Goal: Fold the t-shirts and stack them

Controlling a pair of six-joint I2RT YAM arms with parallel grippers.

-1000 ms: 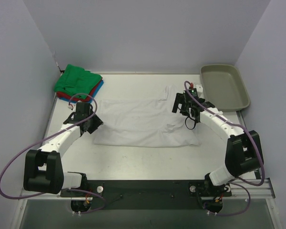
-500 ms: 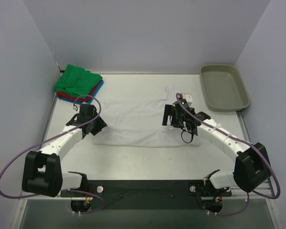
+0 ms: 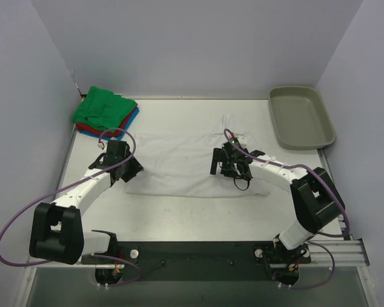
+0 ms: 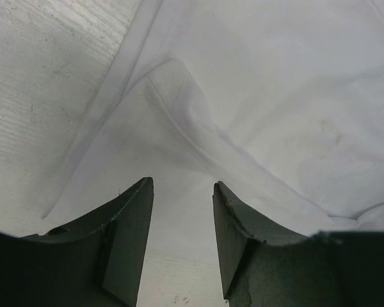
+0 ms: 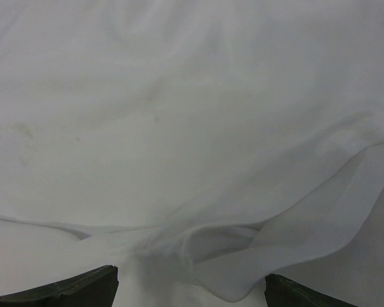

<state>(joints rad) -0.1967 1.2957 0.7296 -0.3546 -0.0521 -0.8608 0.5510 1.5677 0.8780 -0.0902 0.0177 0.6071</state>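
A large white t-shirt [image 3: 179,160] lies spread on the table, wrinkled, with a sleeve sticking out at its far right. Folded green, red and blue t-shirts [image 3: 105,110] are stacked at the far left corner. My left gripper [image 3: 134,168] is open at the white shirt's left edge; in the left wrist view [image 4: 182,192] a cloth ridge [image 4: 198,128] lies beyond its fingertips. My right gripper [image 3: 216,164] is wide open, low over the shirt's right half; in the right wrist view [image 5: 192,288] a raised fold [image 5: 224,240] lies between its fingertips [image 5: 83,284].
A grey-beige plastic tray [image 3: 301,116] stands at the far right corner. Bare table [image 3: 192,211] runs along the near side of the shirt. Walls close in the left, back and right.
My right gripper has moved left, from the shirt's right end to over its right half. My left gripper has shifted slightly to the right.
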